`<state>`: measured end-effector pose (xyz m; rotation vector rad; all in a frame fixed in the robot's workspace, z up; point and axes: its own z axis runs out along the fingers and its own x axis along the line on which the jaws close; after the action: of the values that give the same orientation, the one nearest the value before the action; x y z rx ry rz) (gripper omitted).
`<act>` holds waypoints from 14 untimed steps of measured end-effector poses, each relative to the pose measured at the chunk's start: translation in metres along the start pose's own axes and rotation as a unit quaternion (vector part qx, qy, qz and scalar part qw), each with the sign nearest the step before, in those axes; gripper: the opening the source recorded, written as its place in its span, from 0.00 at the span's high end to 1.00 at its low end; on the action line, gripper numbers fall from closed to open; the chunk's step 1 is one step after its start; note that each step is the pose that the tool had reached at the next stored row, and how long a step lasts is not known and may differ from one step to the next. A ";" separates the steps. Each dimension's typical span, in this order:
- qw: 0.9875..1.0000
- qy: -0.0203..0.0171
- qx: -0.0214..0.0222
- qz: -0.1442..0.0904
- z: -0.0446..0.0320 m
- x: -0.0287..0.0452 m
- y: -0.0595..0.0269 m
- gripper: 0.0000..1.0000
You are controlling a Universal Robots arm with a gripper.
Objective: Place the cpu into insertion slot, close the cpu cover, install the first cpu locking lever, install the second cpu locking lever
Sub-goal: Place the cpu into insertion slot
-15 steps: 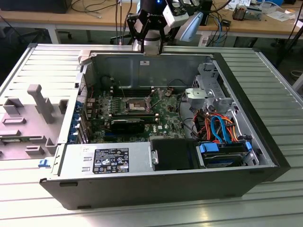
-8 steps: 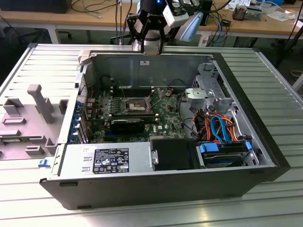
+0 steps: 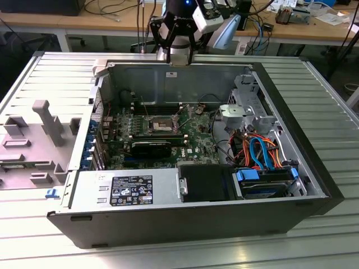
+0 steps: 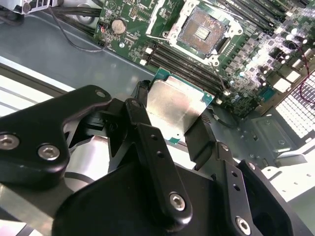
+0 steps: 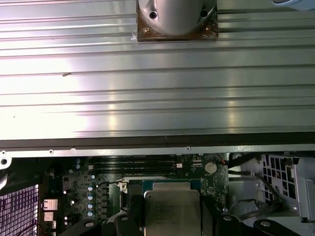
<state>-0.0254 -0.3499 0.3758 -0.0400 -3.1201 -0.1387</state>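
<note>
My gripper [image 3: 174, 49] hangs above the far wall of the open computer case [image 3: 314, 168]. It is shut on the cpu [image 4: 174, 110], a flat silver square chip with a green edge, pinched between the black fingers [image 4: 142, 105] on two opposite sides. In the first wrist view the cpu [image 5: 172, 211] sits in the gripper [image 5: 171, 217] over the green board. The insertion slot [image 4: 202, 30] lies uncovered, its dark gold centre showing inside a silver rim; in the exterior view the slot [image 3: 160, 123] is well below and nearer than the gripper. The cpu cover [image 4: 165, 14] looks swung back at the slot's edge.
Long black memory slots [image 4: 187, 69] run beside the socket. A black graphics card [image 3: 151, 148], power supply [image 3: 126, 190], blue drive bay [image 3: 263, 182] and orange and blue cables [image 3: 255, 148] fill the case. A grey plastic tray [image 3: 33, 140] lies on the ribbed metal table [image 3: 331, 106].
</note>
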 end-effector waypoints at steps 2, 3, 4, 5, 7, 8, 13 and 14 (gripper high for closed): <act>1.000 0.000 0.000 0.000 -0.0001 0.0005 -0.0015 0.45; 1.000 0.000 0.000 0.000 -0.0001 0.0005 -0.0021 0.45; 1.000 0.000 0.000 0.000 -0.0001 0.0007 -0.0027 0.45; 1.000 0.000 0.000 0.000 0.0000 0.0008 -0.0032 0.45; 1.000 0.000 0.000 0.000 0.0001 0.0008 -0.0040 0.45; 1.000 0.000 0.000 0.000 0.0001 0.0008 -0.0042 0.45; 1.000 0.000 0.000 0.000 0.0022 0.0008 -0.0057 0.45; 1.000 0.000 0.000 0.000 0.0053 0.0007 -0.0059 0.45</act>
<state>-0.0264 -0.3554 0.3701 -0.0400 -3.1201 -0.1387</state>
